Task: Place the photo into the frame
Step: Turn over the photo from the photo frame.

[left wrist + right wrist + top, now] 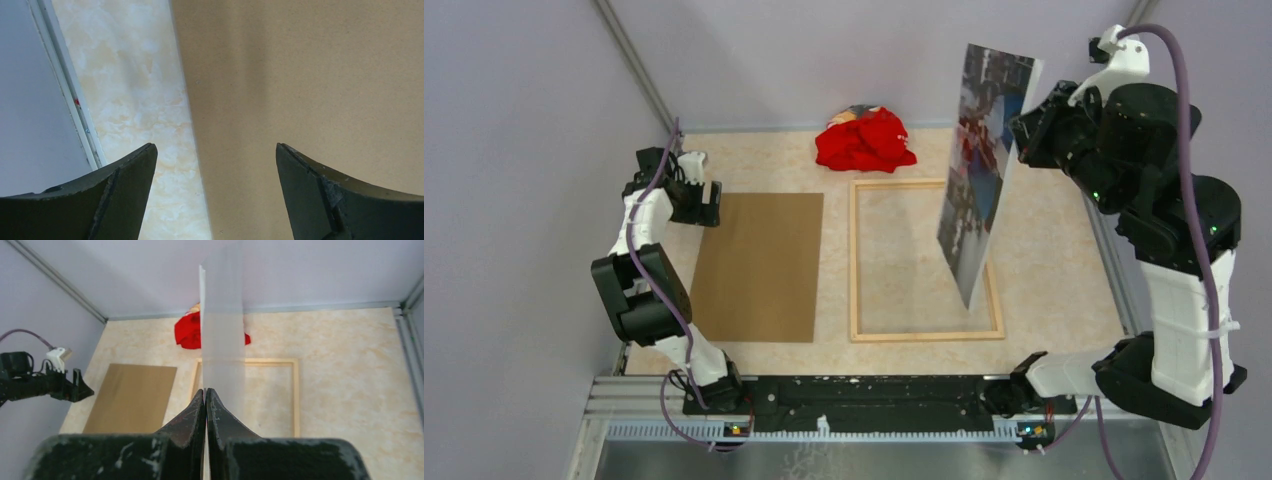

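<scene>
The photo [980, 165], a glossy print in blue, dark and white tones, hangs nearly edge-on in the air above the right half of the frame [856, 262], a thin light-wood rectangle lying flat on the table. My right gripper [1027, 128] is shut on the photo's upper right edge. In the right wrist view the photo [222, 325] runs straight out from the closed fingertips [206, 391], with the frame [296, 395] below. My left gripper [708, 201] is open and empty at the brown backing board's far left corner; its fingers [130, 172] straddle the board's left edge.
A plain brown backing board [759, 266] lies flat left of the frame, also in the left wrist view [300, 75]. A crumpled red cloth [865, 140] lies at the back centre. Grey walls and rails close the table's left, back and right sides.
</scene>
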